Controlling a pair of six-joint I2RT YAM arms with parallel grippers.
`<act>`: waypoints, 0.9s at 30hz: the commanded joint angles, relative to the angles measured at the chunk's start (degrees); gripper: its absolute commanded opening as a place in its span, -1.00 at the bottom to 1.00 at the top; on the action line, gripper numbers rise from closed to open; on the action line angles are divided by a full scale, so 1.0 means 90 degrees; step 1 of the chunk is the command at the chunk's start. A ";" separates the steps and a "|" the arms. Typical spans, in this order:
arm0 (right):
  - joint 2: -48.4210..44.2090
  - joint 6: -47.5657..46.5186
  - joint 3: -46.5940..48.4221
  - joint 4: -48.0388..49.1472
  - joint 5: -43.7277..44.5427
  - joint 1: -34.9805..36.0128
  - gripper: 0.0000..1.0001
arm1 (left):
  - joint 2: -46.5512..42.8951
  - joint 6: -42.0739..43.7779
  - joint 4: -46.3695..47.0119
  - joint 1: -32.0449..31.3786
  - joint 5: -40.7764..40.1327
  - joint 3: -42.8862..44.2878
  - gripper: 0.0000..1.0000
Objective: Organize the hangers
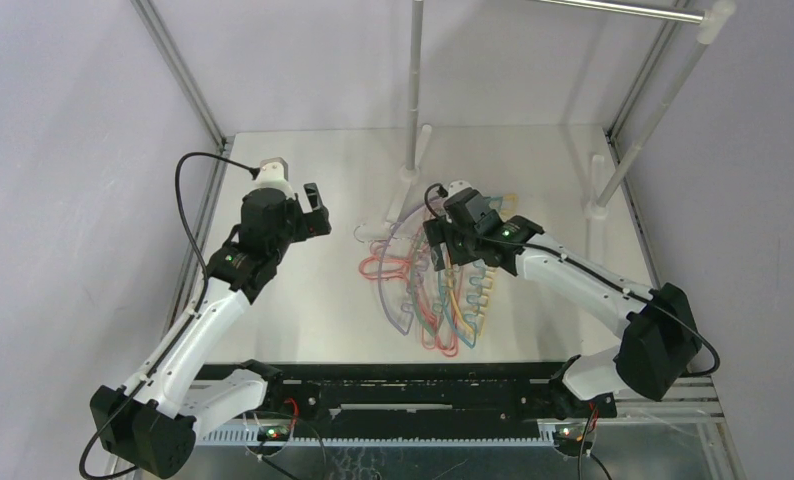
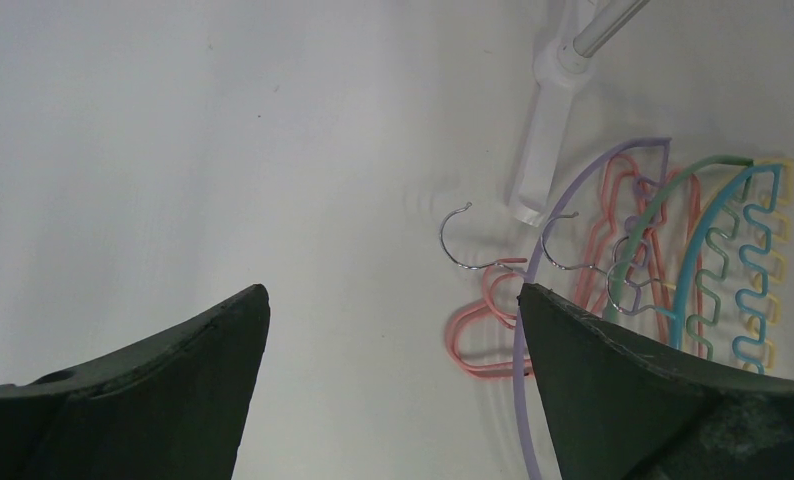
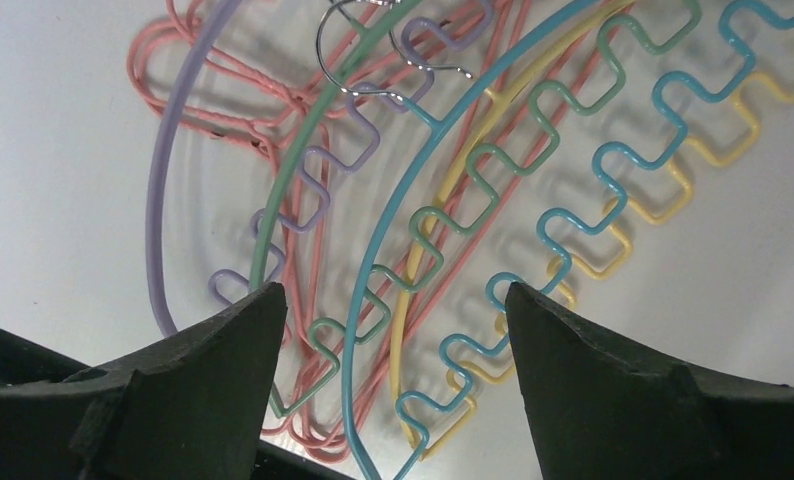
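Spread wide, my right hand [image 3: 393,292] hovered over the tangled hangers [image 3: 618,152]. Light, springy wire, likely slippery; a curved outer arm seemed the best hold.

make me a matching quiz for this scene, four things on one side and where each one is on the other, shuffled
1. left gripper
2. right gripper
3. silver rail
4. pink hanger

A. high at the top right
B. open, directly over the hanger pile
C. flat on the table, at the pile's left edge
D. open, over bare table left of the pile

Pairs: 1-D, 2-B, 3-A, 4-C
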 commanded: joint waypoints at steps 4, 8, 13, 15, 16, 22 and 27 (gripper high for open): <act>0.0598 0.0007 -0.0248 0.0484 -0.0132 0.0099 0.55 | -0.0205 -0.0100 0.0052 -0.0036 -0.0121 -0.0070 0.99; 0.0923 0.0042 -0.0249 0.0709 -0.0175 0.0109 0.52 | -0.0291 -0.0062 -0.0013 -0.0036 -0.0178 -0.0119 0.99; 0.1387 0.0136 -0.0108 0.0801 -0.0223 0.0109 0.32 | -0.0389 -0.0056 -0.0052 -0.0028 -0.0210 -0.0195 0.99; 0.1502 0.0127 -0.0051 0.0796 -0.0323 0.0116 0.03 | -0.0417 -0.0062 -0.0075 -0.0038 -0.0235 -0.0231 0.99; 0.1544 0.0130 -0.0043 0.0806 -0.0339 0.0118 -0.03 | -0.0429 -0.0057 -0.0077 -0.0038 -0.0242 -0.0245 0.99; 0.1768 0.0124 0.0009 0.0833 -0.0456 0.0118 -0.06 | -0.0465 -0.0059 -0.0083 -0.0038 -0.0300 -0.0308 0.99; 0.1969 0.0129 0.0160 0.0834 -0.0539 0.0121 -0.07 | -0.0448 -0.0033 -0.0076 -0.0033 -0.0309 -0.0329 0.99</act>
